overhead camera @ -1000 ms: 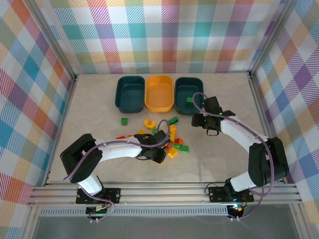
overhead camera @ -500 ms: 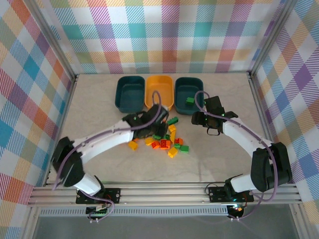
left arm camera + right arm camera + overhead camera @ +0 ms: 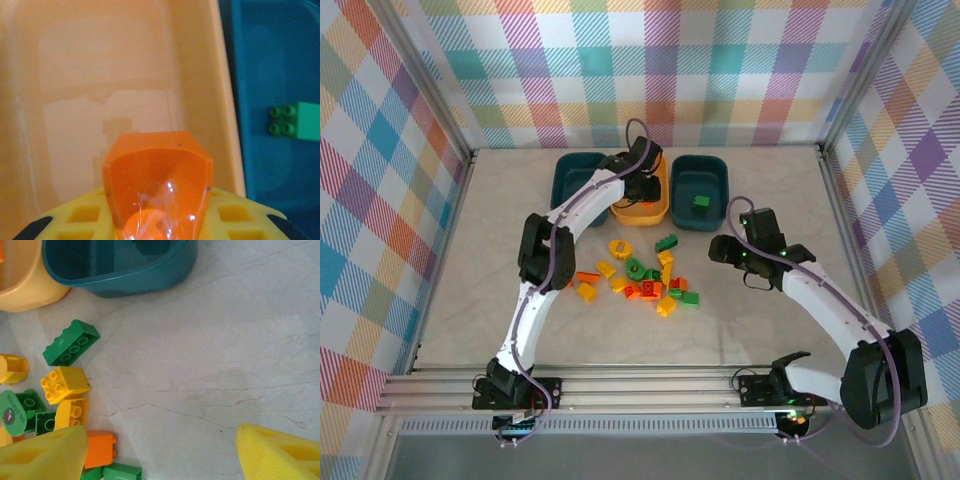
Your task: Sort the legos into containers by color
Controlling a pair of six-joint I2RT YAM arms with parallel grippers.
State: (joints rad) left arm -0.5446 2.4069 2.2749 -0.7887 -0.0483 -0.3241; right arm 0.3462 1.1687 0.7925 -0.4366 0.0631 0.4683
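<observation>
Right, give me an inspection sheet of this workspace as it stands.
Surface: pale veined table, no spills seen.
Job's things: left teal tub and right teal tub flank the yellow tub; one green brick in the right one; loose bricks of mixed colours piled on the table.
Clutter: nothing seen.
Grippers: left gripper over the yellow tub, jaws shut on an orange brick; right gripper over bare table, jaws open, empty.
Cables: a cable loops off each arm, no snag seen.
Surroundings: plaid walls, metal frame.
</observation>
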